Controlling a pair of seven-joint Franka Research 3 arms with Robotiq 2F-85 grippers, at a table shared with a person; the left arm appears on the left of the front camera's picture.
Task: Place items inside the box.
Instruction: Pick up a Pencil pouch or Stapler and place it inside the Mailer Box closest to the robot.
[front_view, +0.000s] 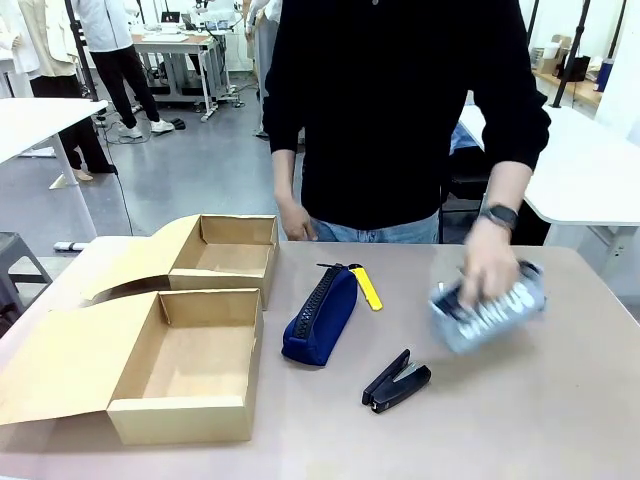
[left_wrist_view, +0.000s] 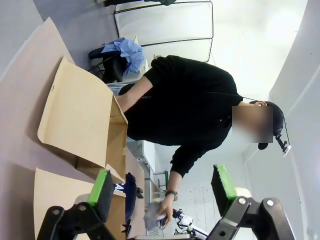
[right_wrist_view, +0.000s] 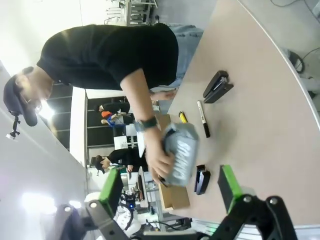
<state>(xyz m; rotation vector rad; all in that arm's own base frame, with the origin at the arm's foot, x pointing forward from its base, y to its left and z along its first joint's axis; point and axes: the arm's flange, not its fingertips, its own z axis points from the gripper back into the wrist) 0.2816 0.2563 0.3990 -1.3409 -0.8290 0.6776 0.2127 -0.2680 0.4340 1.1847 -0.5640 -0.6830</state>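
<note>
Two open cardboard boxes sat along the table's (front_view: 520, 420) left edge, the near box (front_view: 180, 420) by the robot's left corner and the far box (front_view: 220, 278) behind it, with nothing showing inside either. A person's hand (front_view: 488, 268) gripped the grey pencil case (front_view: 500, 308) over the right half of the table. The case was blurred, its long axis running roughly side to side at a slight tilt. The boxes therefore lay well off to the left of it. Between them were the navy pencil case (front_view: 320, 315), the yellow knife (front_view: 368, 288) just beside its far side, and a black stapler (front_view: 396, 380) nearer the robot's edge. The person's hand was plainly nearest the grey case. The left gripper (left_wrist_view: 161, 172) had its jaws wide apart with nothing between them, and the right gripper (right_wrist_view: 170, 172) was likewise spread and empty. From the right wrist, a marker pen (right_wrist_view: 202, 118) and a second stapler (right_wrist_view: 218, 86) lay on bare table.
</note>
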